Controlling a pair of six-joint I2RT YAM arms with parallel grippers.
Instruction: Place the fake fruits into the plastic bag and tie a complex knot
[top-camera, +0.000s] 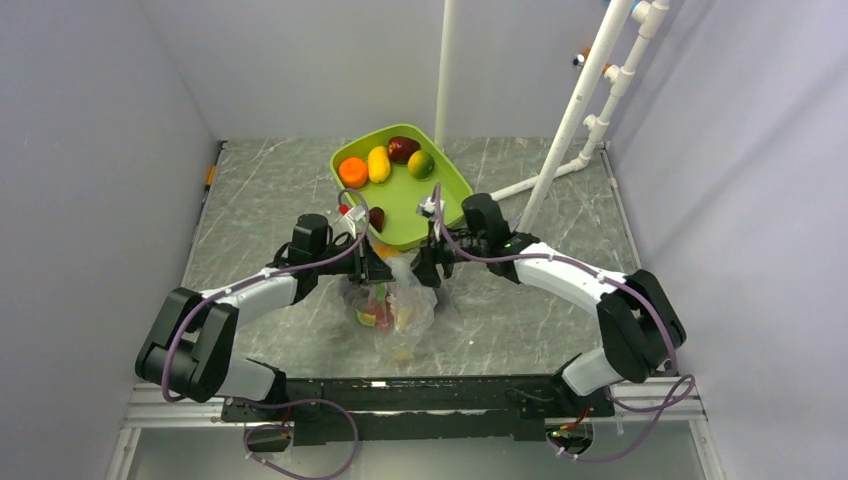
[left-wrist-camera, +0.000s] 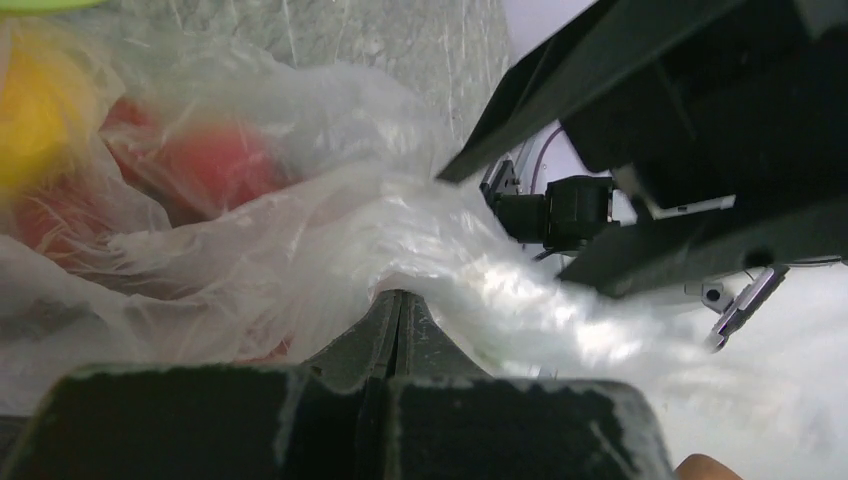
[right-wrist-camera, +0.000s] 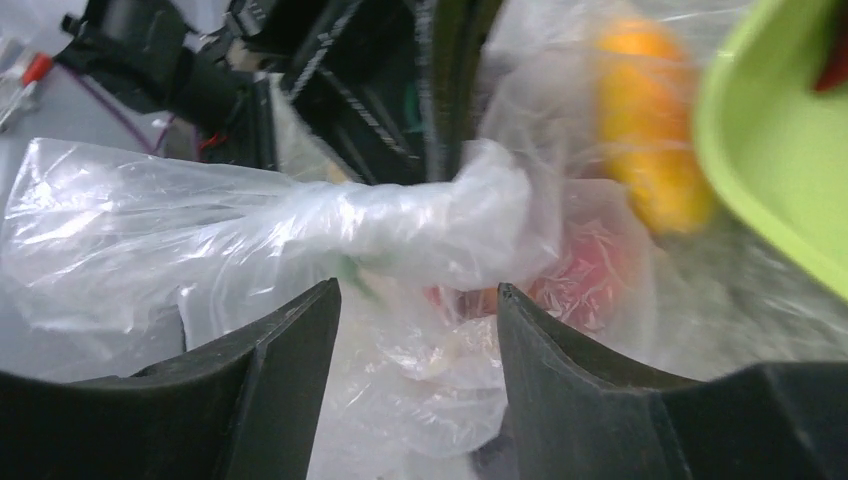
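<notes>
Top external view: the plastic bag (top-camera: 396, 312) lies crumpled on the marbled surface (top-camera: 265, 190) near the middle of the near edge, with several fake fruits (top-camera: 380, 317) showing red and yellow through the film. Beyond it, toward the far edge, the lime green tray (top-camera: 445, 195) holds an orange (top-camera: 352, 172), a yellow oblong (top-camera: 378, 164), a dark maroon fruit (top-camera: 403, 149) and a green-yellow one (top-camera: 421, 164), with another maroon piece (top-camera: 376, 217) near its near rim. The left pincer (top-camera: 380, 270) and the right pincer (top-camera: 428, 268) meet over the top of the bag, between bag and tray. Left wrist view: the left pincer (left-wrist-camera: 400, 300) is clenched, its fingers pressed together on the bag's gathered film, which runs across their tips as a pale band (left-wrist-camera: 500, 290); a blurred yellow fruit (left-wrist-camera: 30, 120) and a red one (left-wrist-camera: 210, 165) sit inside the bag to the left. Right wrist view: the right pincer (right-wrist-camera: 417, 295) is released, its fingers spread apart, and the twisted neck (right-wrist-camera: 400, 225) of the bag stretches sideways just past their tips. Behind it an orange oblong (right-wrist-camera: 650, 120) and a red fruit (right-wrist-camera: 590, 270) lie inside the film, beside the tray's edge (right-wrist-camera: 780, 170).
</notes>
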